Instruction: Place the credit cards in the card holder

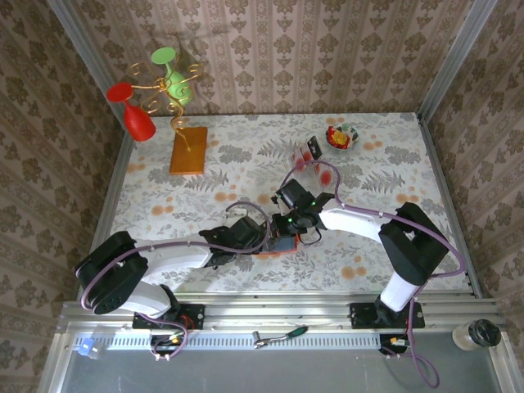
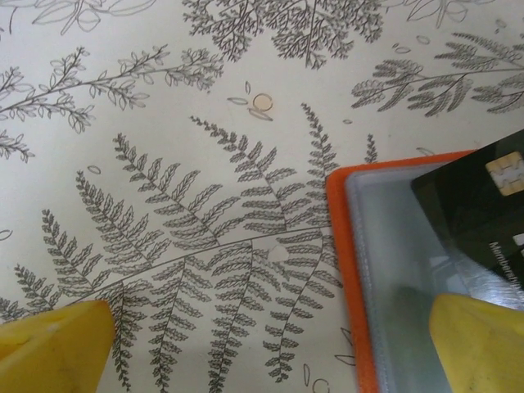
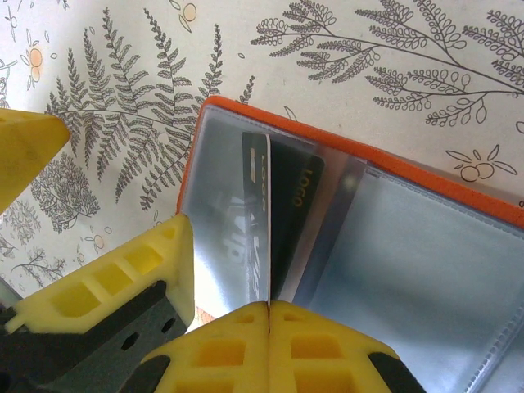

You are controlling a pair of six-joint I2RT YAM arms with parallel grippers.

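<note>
Obs.: the card holder (image 3: 393, 168) lies open on the fern-print surface (image 2: 164, 123), front centre between both arms, clear grey-blue sleeves facing up. A black credit card (image 3: 293, 221) stands tilted on edge over its left sleeve; I cannot tell whether the far end is inside. My right pincer (image 3: 268, 307) is clamped on the card's near edge. My left pincer (image 2: 270, 327) is spread wide and holds nothing. One finger (image 2: 479, 344) rests on the holder's inner sleeve. A clear pinkish stand with a black card in it stands well apart, towards the far edge.

Likely lab: wallpapered booth (image 1: 327, 57), aluminium rail (image 1: 270, 315)
</note>
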